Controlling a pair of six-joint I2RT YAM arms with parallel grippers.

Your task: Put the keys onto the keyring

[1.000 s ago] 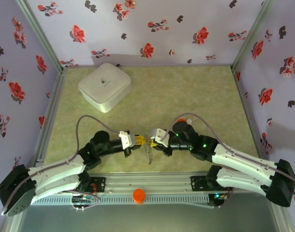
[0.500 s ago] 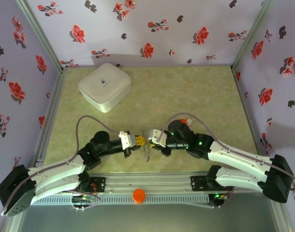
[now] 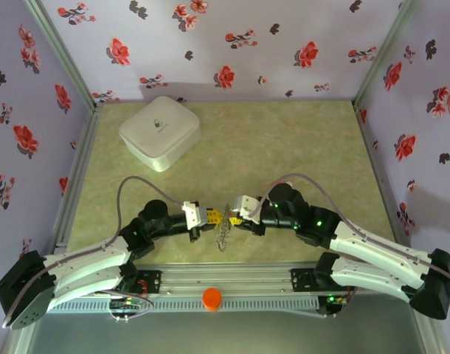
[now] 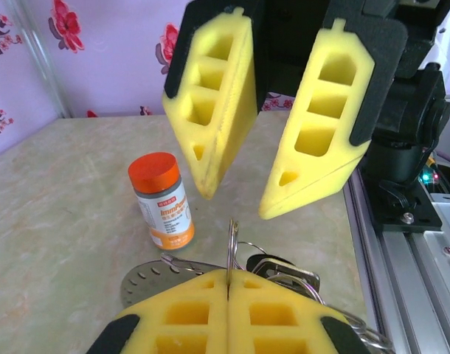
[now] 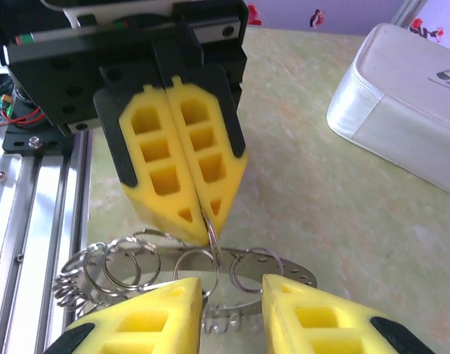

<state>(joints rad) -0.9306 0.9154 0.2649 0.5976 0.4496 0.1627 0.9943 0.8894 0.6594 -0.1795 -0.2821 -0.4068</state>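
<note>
My left gripper (image 3: 210,215) (image 4: 229,273) is shut on a thin split ring (image 4: 232,240) held edge-on above the table. From it hangs the keyring (image 5: 288,270), a flat grey perforated band carrying several small wire rings (image 5: 111,265); the bunch (image 3: 223,233) dangles between the two grippers. A dark key head (image 4: 263,259) shows behind the left fingers; the red-tagged key is hidden. My right gripper (image 3: 237,209) (image 5: 232,295) is open, its yellow fingers (image 4: 313,133) on either side of the held ring without touching it.
An orange pill bottle (image 4: 162,199) stands on the table beyond the grippers. A white square box (image 3: 160,131) (image 5: 402,96) sits at the back left. The aluminium rail (image 3: 225,276) with an orange knob (image 3: 212,297) runs along the near edge.
The right arm rose slightly, its gripper opening at the ring. The left arm held still and the hanging bunch swayed.
</note>
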